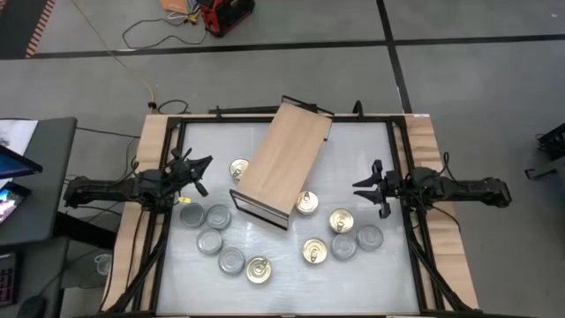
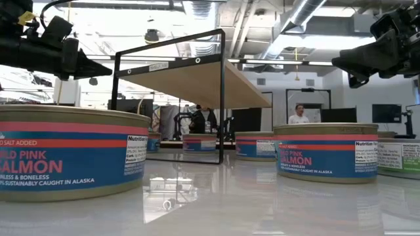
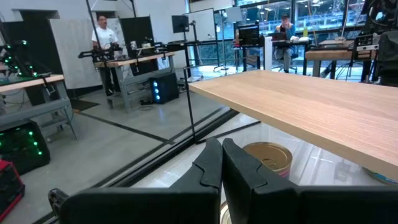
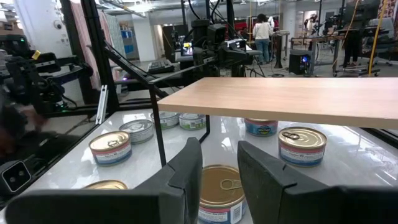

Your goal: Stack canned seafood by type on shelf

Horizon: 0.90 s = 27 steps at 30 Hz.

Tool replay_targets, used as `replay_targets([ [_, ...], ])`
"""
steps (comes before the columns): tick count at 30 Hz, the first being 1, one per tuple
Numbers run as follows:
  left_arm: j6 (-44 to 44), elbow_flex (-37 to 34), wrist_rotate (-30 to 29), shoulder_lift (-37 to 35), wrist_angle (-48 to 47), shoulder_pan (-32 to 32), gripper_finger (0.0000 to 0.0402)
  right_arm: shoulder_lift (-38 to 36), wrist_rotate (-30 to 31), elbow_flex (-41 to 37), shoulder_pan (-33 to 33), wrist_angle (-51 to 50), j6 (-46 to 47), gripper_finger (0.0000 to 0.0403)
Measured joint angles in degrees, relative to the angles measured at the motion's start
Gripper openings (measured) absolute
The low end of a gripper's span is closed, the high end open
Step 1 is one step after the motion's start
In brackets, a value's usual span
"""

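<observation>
The shelf (image 1: pixel 282 163), a tan plywood top on a thin black frame, stands askew in the table's middle on its legs. Gold-lidded tins (image 1: pixel 306 202) and silver-lidded tins (image 1: pixel 218 215) rest flat on the white table around its near end, and one gold tin (image 1: pixel 239 169) lies at its left. My left gripper (image 1: pixel 205 172) hovers shut left of the shelf, to the left of that gold tin (image 3: pixel 267 158). My right gripper (image 1: pixel 360 188) hovers open right of the shelf, and a gold tin (image 4: pixel 221 186) lies beyond its fingers. Neither gripper touches a tin.
Black rails and wooden side boards (image 1: pixel 434 141) frame the table. Silver tins cluster at near left (image 1: pixel 209 240), and mixed tins lie at near right (image 1: pixel 343 247). Large salmon tins (image 2: pixel 65 154) stand close in the low view. People (image 3: pixel 102 37) stand in the room beyond.
</observation>
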<state>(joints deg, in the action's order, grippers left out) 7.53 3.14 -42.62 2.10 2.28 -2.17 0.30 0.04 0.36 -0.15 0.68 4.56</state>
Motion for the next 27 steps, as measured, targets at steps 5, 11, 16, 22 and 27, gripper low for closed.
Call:
replay_targets([
  [5, 0.0, -0.01, -0.01, -0.01, -0.01, 0.01, 0.0, 0.0, -0.01, 0.0, 0.01, -0.01, 0.0, 0.0132],
  [11, 0.0, 0.0, 0.01, -0.01, -0.02, 0.01, 0.0, 0.0, 0.01, 0.0, -0.01, 0.0, 0.0, 0.0132],
  [16, 0.0, -0.01, 0.0, 0.01, -0.01, 0.0, 0.0, 0.0, 0.0, 0.0, 0.01, 0.01, 0.0, 0.0132],
  [22, 0.0, 0.0, 0.01, 0.01, 0.02, 0.0, 0.0, 0.01, 0.01, 0.0, -0.01, -0.01, 0.0, 0.0132],
  [27, -5.73, 0.0, 1.25, 0.01, 0.13, -0.01, 0.0, 0.02, 0.01, 0.0, -0.01, 0.01, 0.0, 0.0132],
])
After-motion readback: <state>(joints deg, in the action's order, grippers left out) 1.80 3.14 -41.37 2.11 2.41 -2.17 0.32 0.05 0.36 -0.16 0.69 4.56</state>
